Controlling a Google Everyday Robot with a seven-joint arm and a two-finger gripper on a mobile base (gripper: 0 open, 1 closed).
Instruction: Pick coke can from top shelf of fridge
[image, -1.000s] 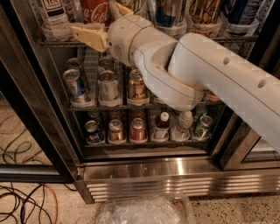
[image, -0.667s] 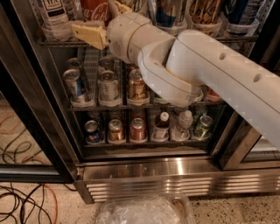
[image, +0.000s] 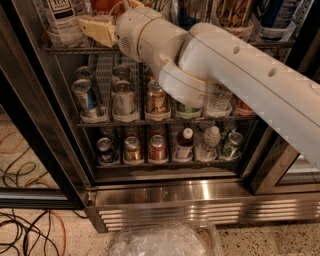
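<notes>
The fridge (image: 200, 196) stands open in front of me, with a steel base and wire racks of drinks. The coke can (image: 103, 6) shows as a red patch at the top edge, on the top shelf (image: 70, 49), mostly cut off by the frame. My gripper (image: 116, 15) reaches in at that shelf. One tan finger (image: 99, 31) lies left of and below the can, and the other (image: 134, 3) is to its right, so the can sits between them. The jaws look open. My white arm crosses from the right and hides the shelf's middle.
A clear bottle (image: 61, 20) stands left of the can. Tall cans (image: 235, 12) fill the shelf's right side. A gold-orange can (image: 156, 100) and a green can (image: 231, 145) sit on lower racks. The black door frame (image: 30, 125), floor cables (image: 25, 230) and a plastic bag (image: 165, 241) lie nearby.
The gripper has moved slightly left toward the top shelf, with the arm following. The drinks have not moved.
</notes>
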